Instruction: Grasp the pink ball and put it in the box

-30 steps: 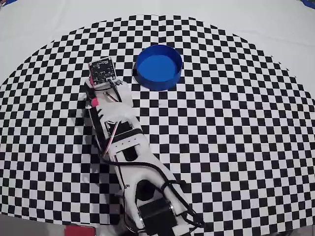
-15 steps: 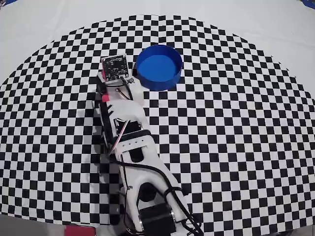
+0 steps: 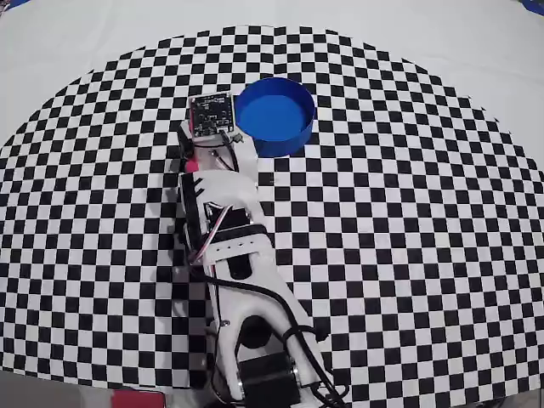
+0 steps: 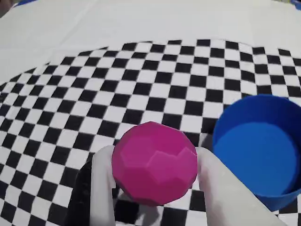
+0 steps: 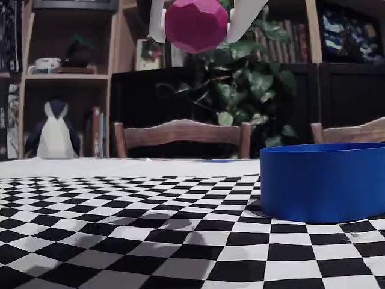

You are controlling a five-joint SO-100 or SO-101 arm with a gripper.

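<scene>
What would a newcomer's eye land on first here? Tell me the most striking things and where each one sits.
First, the pink ball, clamped between the white fingers of the hand and carried high above the table in the fixed view. Next, the box, bright blue, round and empty, standing on the black-and-white checkered cloth just right of the ball in the wrist view. The ball is not yet over it.
</scene>
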